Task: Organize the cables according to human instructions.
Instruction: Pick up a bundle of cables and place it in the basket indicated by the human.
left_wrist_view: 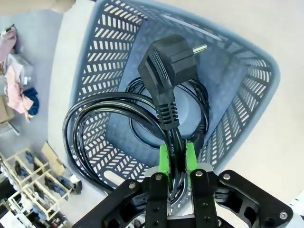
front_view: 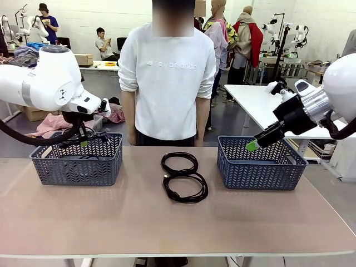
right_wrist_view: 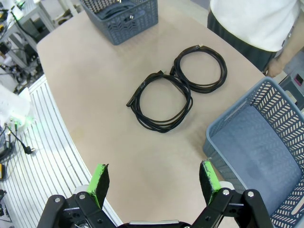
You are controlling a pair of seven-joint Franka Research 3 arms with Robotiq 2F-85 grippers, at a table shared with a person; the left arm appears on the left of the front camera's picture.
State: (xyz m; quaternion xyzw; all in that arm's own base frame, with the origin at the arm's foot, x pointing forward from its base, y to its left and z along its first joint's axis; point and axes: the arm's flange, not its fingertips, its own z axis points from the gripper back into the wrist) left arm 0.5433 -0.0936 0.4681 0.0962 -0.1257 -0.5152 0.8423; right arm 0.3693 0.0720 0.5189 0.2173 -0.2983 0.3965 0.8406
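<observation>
2 coils (front_view: 181, 174) wait right of the left basket (front_view: 75, 164); left gripper (left_wrist_view: 177, 153) pinches a cable (left_wrist_view: 164, 111) over it, should release next; right gripper (right_wrist_view: 154, 175) spread wide.

**Q:** What sort of place is shown?

**A:** A robotics laboratory in an open hall. In the front view's foreground, a white robot arm at the left (front_view: 53, 78) and another at the right (front_view: 342, 80) flank a beige work table (front_view: 167, 222).

**Q:** Which background features confirm this?

**A:** Plain white walls (front_view: 111, 14) and a grey floor (front_view: 222, 125). Right of centre stands a further white table (front_view: 250, 103). At upper left a seated person (front_view: 103, 43) works at a bench beside a cardboard box (front_view: 84, 59). At mid-left lies heaped clothing (front_view: 53, 123). The left wrist view shows open storage racks (left_wrist_view: 26, 183) at lower left.
</observation>
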